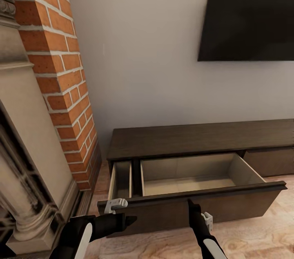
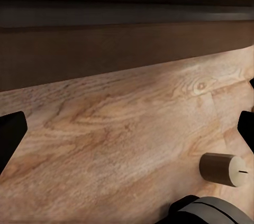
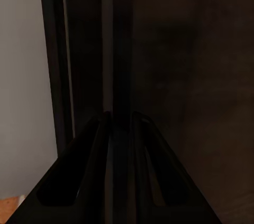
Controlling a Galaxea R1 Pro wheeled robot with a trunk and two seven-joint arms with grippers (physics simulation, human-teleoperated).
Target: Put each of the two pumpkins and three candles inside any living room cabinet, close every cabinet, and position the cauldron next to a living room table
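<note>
Against the wall, under the television [image 1: 247, 16]: the cabinet [image 1: 196, 138] is set, long, low, dark brown, flat-topped.
Drawer [image 1: 192, 177]: one is pulled out; pale wood is seen inside, nothing lying in it.
Right gripper [image 1: 194, 209]: closed narrow on the drawer's front edge, the dark board gripped between the fingers [image 3: 95, 171].
Left gripper [image 1: 131, 220]: held low before the drawer front, its fingers spread wide.
Floor [image 2: 127, 145]: a small brown cylinder [image 2: 222, 169] lies on it.
Count: one cabinet, one open drawer, two grippers.
</note>
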